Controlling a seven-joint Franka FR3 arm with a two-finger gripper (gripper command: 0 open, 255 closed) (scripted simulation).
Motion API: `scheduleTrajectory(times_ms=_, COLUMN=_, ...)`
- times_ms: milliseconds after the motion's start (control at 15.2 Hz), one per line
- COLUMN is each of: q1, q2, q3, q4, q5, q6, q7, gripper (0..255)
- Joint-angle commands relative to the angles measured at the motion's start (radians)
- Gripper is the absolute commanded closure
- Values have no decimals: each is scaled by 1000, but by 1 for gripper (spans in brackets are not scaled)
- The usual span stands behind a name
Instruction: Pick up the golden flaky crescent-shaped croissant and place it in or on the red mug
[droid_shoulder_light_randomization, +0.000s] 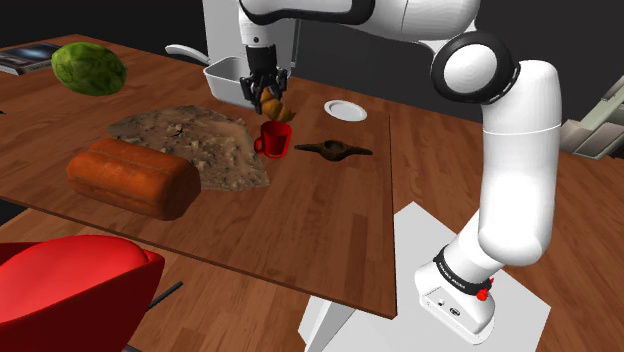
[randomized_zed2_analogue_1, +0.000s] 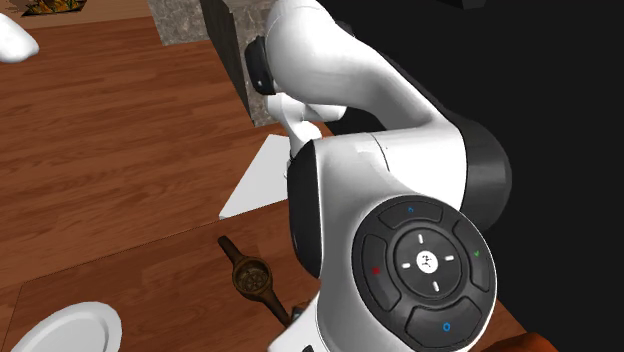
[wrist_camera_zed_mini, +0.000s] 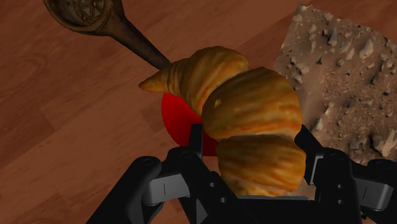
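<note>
— Where do we find the croissant (wrist_camera_zed_mini: 254, 127)?
— Clenched between the fingers of our claw (droid_shoulder_light_randomization: 270, 97), hanging just above the red mug (droid_shoulder_light_randomization: 273, 138), off the desk (droid_shoulder_light_randomization: 300, 240).
— And around the mug?
— In the shoulder view we see a dark wooden scoop (droid_shoulder_light_randomization: 333, 150) at its three o'clock and a rocky slab (droid_shoulder_light_randomization: 190, 150) at nine.

Soft, even light leaves only faint shadows on the table (droid_shoulder_light_randomization: 300, 230) and gentle shading on the arm (droid_shoulder_light_randomization: 515, 150).

One croissant (wrist_camera_zed_mini: 254, 121), one red mug (droid_shoulder_light_randomization: 273, 138), one loaf (droid_shoulder_light_randomization: 130, 176), one plate (droid_shoulder_light_randomization: 345, 109)
</note>
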Motion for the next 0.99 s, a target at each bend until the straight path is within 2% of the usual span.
scheduleTrajectory(times_ms=0, q1=-1, q2=7, q3=-1, q4=-16, q5=-2, q6=23, q7=1, gripper=255)
scheduleTrajectory(times_ms=594, q1=-15, q2=5, q3=-3, q4=-144, q5=-3, q6=148, q7=8, gripper=255)
scheduleTrajectory(times_ms=924, q1=-15, q2=5, q3=-3, q4=-144, q5=-3, q6=148, q7=8, gripper=255)
